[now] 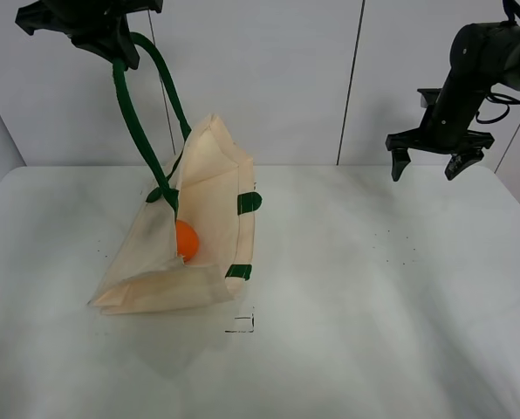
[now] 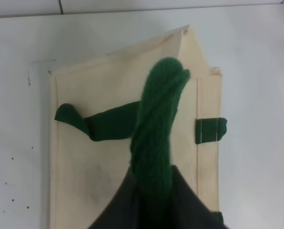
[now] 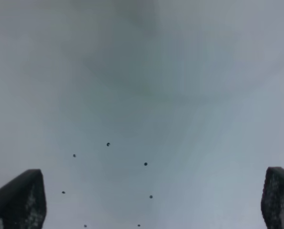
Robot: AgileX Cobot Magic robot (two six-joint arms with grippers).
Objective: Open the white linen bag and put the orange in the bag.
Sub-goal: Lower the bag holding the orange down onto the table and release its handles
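The left gripper [image 1: 120, 52] is clenched on the green strap [image 1: 142, 131], which the left wrist view shows bunched and twisted between its dark fingers. The hold looks meant to hoist one side of the bag [image 1: 216, 175] so that its mouth gapes. Directly below the gripper the strap runs down taut to the cloth. The far panel is pulled up into a peak, while the near edge sags onto the table [image 1: 373, 288], well beneath the gripper. Inside that opened fold, low under the gripper and close to where the strap meets the cloth, sits the orange [image 1: 186, 239]. It rests against the inner wall, so by this view the fruit is already in the bag and little seems left but to lower and let go. Two green tabs [image 1: 249, 202] mark the bag's edge on the side away from the gripper. The left arm is raised high at the back of the table, its wrist pointing down over the bag. The right gripper [image 1: 427, 166] hangs released, its jaws spread wide with nothing between them. Its wrist view shows only bare table with a few dark specks [image 3: 108, 144] under it. That arm is held up and bent, wrist down, well apart from the bag and seemingly out of the way.
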